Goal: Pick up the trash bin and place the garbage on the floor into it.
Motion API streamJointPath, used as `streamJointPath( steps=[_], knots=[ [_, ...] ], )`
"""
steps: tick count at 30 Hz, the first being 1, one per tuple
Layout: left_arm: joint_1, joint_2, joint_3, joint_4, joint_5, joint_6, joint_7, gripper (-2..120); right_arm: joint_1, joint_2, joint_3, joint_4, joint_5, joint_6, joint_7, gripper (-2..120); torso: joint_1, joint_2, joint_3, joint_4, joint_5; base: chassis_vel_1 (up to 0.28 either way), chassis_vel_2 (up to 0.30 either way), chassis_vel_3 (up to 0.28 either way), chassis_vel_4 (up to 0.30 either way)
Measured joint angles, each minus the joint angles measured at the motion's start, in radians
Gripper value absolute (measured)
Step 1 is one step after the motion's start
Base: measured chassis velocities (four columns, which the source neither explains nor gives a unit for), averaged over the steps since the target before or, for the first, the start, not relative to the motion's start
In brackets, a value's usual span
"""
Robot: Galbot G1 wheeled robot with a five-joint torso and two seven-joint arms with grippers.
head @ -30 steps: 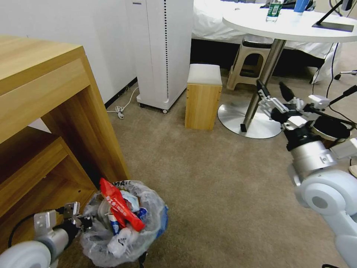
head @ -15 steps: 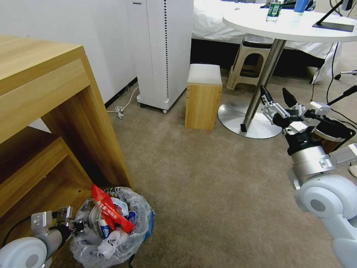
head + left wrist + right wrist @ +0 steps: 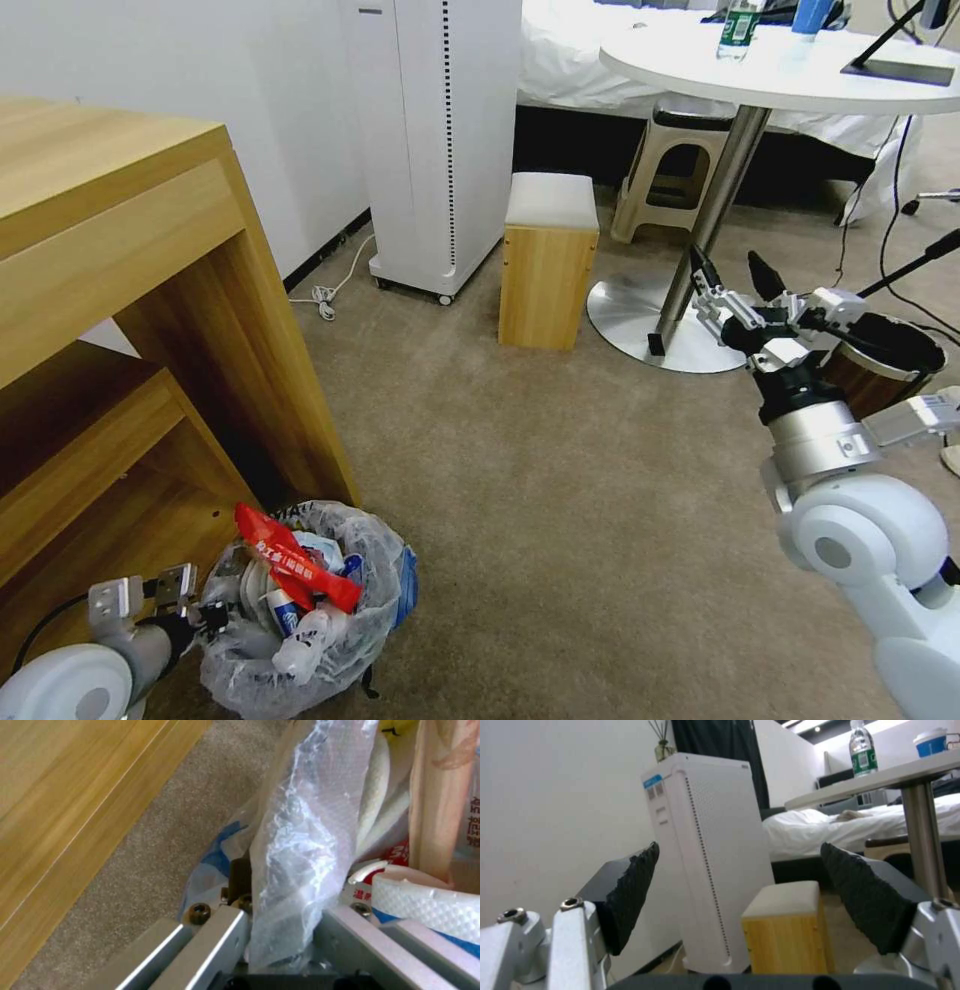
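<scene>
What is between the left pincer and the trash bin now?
Only the clear liner. The left pincer is shut on the rim of the trash bin, with the clear liner pinched between its fingers, beside the wooden desk.

We see beige carpet floor [image 3: 560, 480]. At 7 o'clock, trash bin [image 3: 300, 610] stands on it beside wooden desk [image 3: 150, 330]. At 12 o'clock we note small wooden stool [image 3: 548, 262] and white tower unit [image 3: 440, 140]; at 1 o'clock, round table base [image 3: 650, 315]; at 2 o'clock, brown bin [image 3: 880, 365]. White cable [image 3: 325, 290] lies at 11 o'clock.
</scene>
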Motion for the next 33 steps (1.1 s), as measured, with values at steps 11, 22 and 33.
streamJointPath(
  steps=[11, 22, 33],
  knots=[
    [-0.011, -0.013, -0.026, -0.043, 0.035, -0.042, 0.006, 24, -0.004, 0.002, -0.002, -0.006, -0.017, 0.005, -0.004, 81, 0.000, 0.000, 0.000, -0.0003, -0.0006, 0.000, 0.000, 0.000, 0.000],
    [0.010, -0.029, -0.056, -0.077, 0.059, -0.061, 0.001, 64, -0.002, 0.004, -0.015, -0.007, -0.029, 0.007, -0.004, 79, 0.000, 0.000, 0.000, -0.0001, 0.0001, 0.000, 0.000, 0.000, 0.000],
    [0.058, -0.076, -0.095, -0.105, 0.146, -0.075, 0.002, 95, 0.021, 0.002, -0.051, -0.022, -0.055, 0.019, -0.009, 79, 0.000, 0.000, 0.000, -0.0001, 0.0002, 0.000, 0.000, 0.000, 0.000]
  ],
)
